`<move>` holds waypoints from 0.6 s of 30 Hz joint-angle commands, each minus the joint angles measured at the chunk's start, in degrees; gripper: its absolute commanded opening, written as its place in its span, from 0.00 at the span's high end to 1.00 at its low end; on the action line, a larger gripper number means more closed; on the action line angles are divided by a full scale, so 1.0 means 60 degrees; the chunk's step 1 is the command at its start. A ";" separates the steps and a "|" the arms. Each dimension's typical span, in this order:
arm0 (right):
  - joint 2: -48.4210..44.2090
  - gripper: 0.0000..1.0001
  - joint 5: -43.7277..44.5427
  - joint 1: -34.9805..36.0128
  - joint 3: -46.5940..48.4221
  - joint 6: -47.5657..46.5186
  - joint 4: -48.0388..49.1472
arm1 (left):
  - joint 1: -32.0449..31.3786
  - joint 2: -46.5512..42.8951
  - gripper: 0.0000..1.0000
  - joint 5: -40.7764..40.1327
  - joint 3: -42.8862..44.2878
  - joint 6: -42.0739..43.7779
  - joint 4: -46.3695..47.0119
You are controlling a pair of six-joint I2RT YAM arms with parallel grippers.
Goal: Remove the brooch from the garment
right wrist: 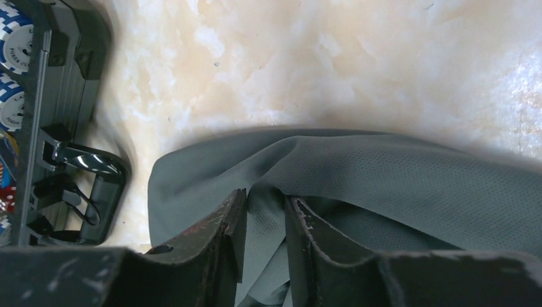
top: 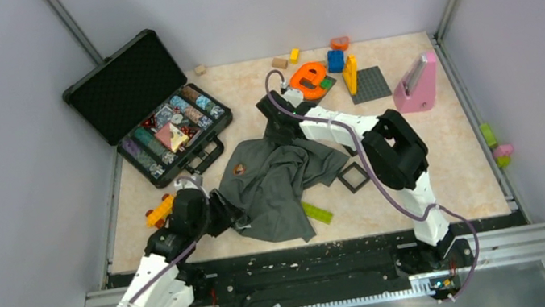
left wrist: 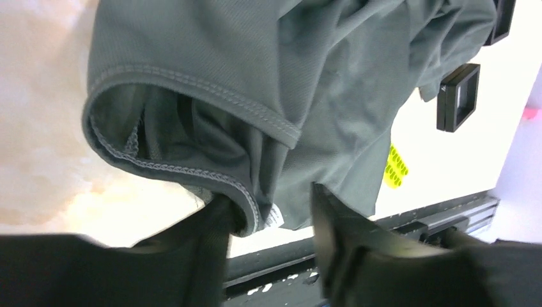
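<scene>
Beige marbled table. In the middle, a crumpled dark grey garment. At far left, an open black case. Just right of the garment, a black square frame; at its near edge, a lime green brick. Along the far side, an orange letter toy, a grey baseplate and a pink stand. Near left, a yellow-orange toy.

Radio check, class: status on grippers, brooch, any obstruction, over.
Left gripper open at garment hem. Right gripper pinching garment's far fold. Brooch on garment, uncovered, untouched.
</scene>
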 commanded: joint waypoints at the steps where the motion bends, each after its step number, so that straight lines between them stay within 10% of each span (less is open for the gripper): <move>1: -0.0166 0.77 -0.0059 0.0110 0.0221 -0.0322 0.0308 | -0.0029 -0.0023 0.41 -0.1054 0.1359 0.0172 -0.1092; 4: -0.0425 1.00 -0.0009 0.0092 0.0035 -0.0503 0.0448 | -0.0029 -0.0025 0.35 -0.1103 0.1752 0.0074 -0.1198; 18: -0.3916 1.00 -0.2497 0.0070 -0.4710 -0.2482 0.4038 | 0.0753 0.2798 0.28 -0.1839 0.3172 0.1581 0.1044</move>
